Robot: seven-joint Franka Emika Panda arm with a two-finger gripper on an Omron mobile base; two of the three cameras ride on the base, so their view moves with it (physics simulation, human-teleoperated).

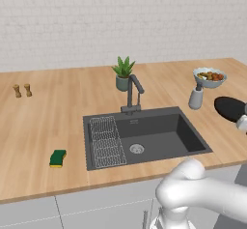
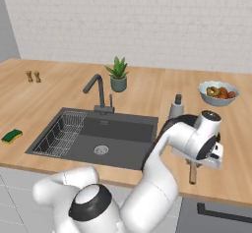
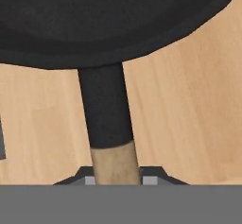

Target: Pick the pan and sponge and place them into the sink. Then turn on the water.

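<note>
The black pan [image 1: 230,108] lies on the counter right of the sink [image 1: 164,136], partly cut off by the view's edge. In the hand view the pan [image 3: 113,20] spans the top, and its dark handle [image 3: 105,105] with a wooden end runs down between my fingertips. My gripper [image 3: 118,181] is shut on that wooden end, both fingers pressed to its sides. In the right base view the handle's tip [image 2: 192,174] pokes out under my hand, and the arm hides the pan's body. The green sponge [image 1: 58,158] sits left of the sink [image 2: 123,133].
The dark faucet [image 1: 132,93] stands behind the basin, beside a potted plant [image 1: 123,73]. A soap dispenser [image 1: 196,97] and a bowl of food [image 1: 210,77] stand close behind the pan. Two small shakers [image 1: 22,90] are at the far left. A wire rack [image 1: 106,141] fills the sink's left side.
</note>
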